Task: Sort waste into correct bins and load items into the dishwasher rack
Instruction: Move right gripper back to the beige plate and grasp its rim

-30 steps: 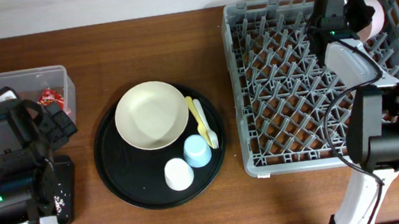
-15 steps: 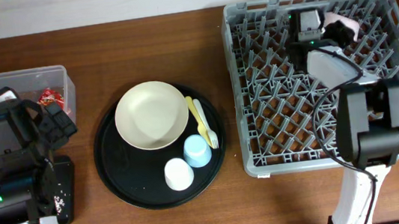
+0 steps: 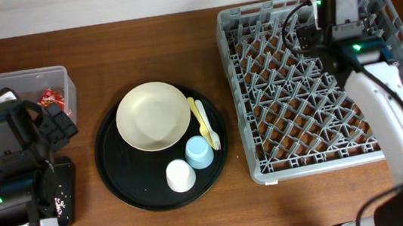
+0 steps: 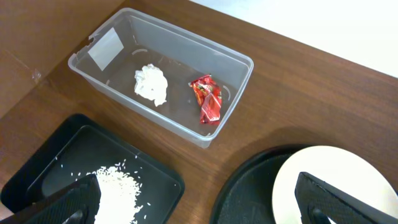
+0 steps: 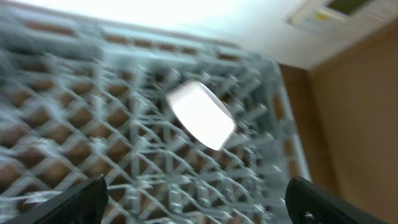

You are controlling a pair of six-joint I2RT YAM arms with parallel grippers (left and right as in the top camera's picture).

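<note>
Right gripper [image 5: 196,183]: my fingers spread wide, holding nothing, touching nothing; 1 pale cup [image 5: 202,115], blurred, lies on the rack [image 5: 87,130] beyond them. Left gripper [image 4: 198,180]: my fingers wide, empty. 1 clear box [image 4: 219,124] holds 1 napkin [image 4: 152,84] and 1 red wrapper [image 4: 207,99]; rice [image 4: 118,186] sits in the black tray [image 4: 56,155].

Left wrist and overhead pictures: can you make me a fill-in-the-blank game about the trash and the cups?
The wrapper beside the napkin in the clear box is coloured ____. The rice lies in a tray coloured ____. The cup next to the blue cup on the round tray is coloured ____.
Missing words: red, black, white.
</note>
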